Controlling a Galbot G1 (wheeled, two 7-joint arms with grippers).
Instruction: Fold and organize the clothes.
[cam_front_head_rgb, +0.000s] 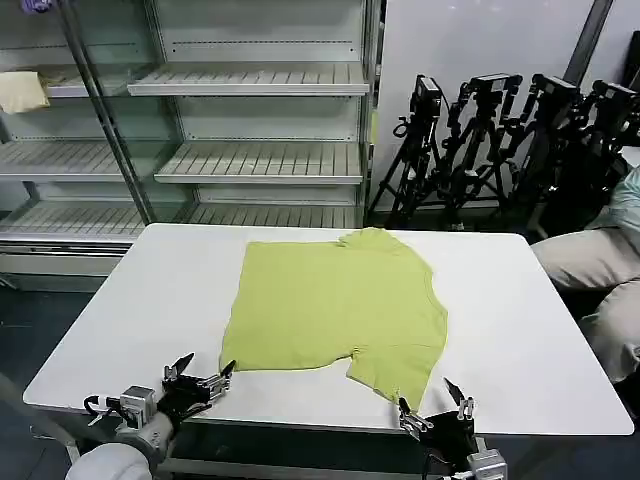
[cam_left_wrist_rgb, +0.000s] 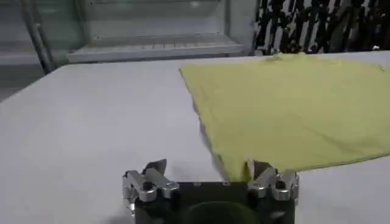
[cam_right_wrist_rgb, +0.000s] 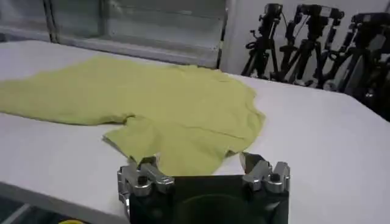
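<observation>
While the lime T-shirt lies spread flat in the middle of the white worktop, both arms sit low at the near edge. The shirt is unfolded, with one short sleeve sticking out toward the near right corner of the cloth and the other at the far edge, the collar being at the right.

Down on the left, the left gripper hovers just off the shirt's near left corner, fingers spread wide and holding nothing. From the left wrist view the two fingers stand apart over bare worktop, and the shirt's near hem runs right in front of one of them; whether it touches the cloth I cannot tell.

Over on the right, the right gripper sits at the near edge just beside the protruding sleeve, fingers also wide apart and empty. In the right wrist view the fingers flank the sleeve's tip, with the shirt stretching away across the worktop.

Behind the worktop stand empty metal shelves, with a pale cloth on one at far left, and a cluster of black tripods at the right.
</observation>
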